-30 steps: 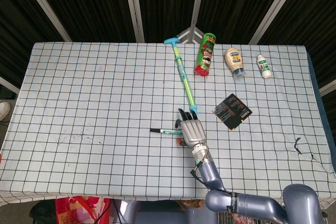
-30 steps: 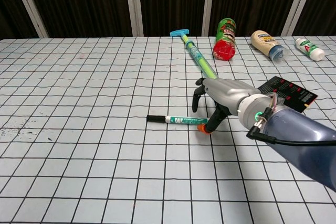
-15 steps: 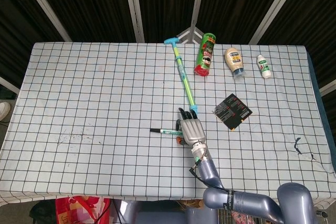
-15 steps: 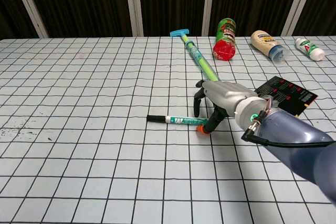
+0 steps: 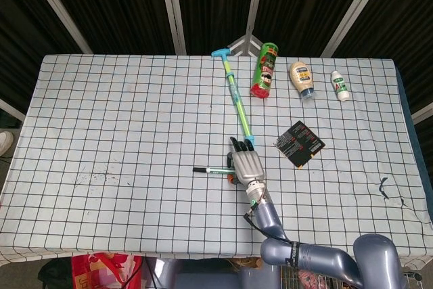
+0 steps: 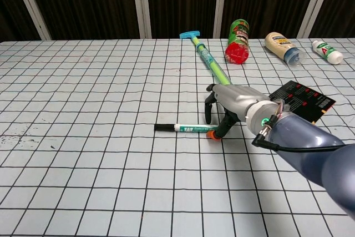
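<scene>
- Right hand is low over the bench, palm down, fingers curled toward the cloth. It shows in the head view too.
- Its fingertips sit at the green-and-white end of the marker, the thumb's orange tip right beside it. Looks like a pinch on that end, but I cannot tell from either view whether the fingers are actually closed around it or only touching.
- Marker lies flat on the checked cloth, black tip pointing toward the robot's left, green-and-white end under the hand.
- Long green-and-blue stick with a T-handle lies just behind the hand, running away toward the far edge; its near end is right beside the knuckles.
- Black card lies flat near the forearm on the robot's right side.
- Far edge, well apart from the hand: green can with red lid on its side, a squeeze bottle on its side, a small white bottle.
- Left hand: not visible in either camera.
</scene>
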Controlling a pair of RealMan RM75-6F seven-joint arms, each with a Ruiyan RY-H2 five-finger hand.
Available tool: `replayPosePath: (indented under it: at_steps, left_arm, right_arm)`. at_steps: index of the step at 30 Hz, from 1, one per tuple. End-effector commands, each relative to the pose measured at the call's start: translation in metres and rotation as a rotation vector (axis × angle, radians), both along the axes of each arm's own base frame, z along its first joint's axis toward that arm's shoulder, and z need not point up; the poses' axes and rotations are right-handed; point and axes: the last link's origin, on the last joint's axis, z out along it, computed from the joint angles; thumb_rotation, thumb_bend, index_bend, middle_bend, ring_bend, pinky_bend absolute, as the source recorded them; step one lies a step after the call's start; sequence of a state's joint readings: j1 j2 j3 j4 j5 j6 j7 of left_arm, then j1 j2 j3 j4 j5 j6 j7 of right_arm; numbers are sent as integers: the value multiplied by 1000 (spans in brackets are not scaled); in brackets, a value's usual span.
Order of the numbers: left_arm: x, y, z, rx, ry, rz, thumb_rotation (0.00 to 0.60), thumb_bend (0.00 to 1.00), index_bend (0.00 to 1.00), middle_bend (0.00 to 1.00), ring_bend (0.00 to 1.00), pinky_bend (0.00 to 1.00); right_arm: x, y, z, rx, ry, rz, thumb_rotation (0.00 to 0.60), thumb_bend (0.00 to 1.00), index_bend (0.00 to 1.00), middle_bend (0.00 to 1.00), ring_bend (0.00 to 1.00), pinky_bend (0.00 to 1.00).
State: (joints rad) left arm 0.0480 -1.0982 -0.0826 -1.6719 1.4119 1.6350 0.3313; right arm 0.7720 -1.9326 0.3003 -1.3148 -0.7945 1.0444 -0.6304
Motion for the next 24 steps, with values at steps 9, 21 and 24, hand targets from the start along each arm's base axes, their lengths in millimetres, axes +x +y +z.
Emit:
replayPosePath:
  at_steps: [9, 21, 24]
  left_arm:
    - [3, 1, -1, 8, 3, -4, 600, 484, 66, 0, 0, 62]
    - [2, 0, 0, 13, 1, 1, 600, 484, 69, 0, 0, 62]
    - [2, 0, 0, 13, -2, -4, 600, 484, 70, 0, 0, 62]
  right_arm:
    - [-2, 0, -1, 5, -1, 11, 600, 310, 668, 64, 112, 12]
    - [2, 3, 1, 5, -25, 37, 600, 357, 700, 70, 112, 12]
    - [6, 5, 6, 1, -46, 53, 600, 377, 709, 76, 112, 12]
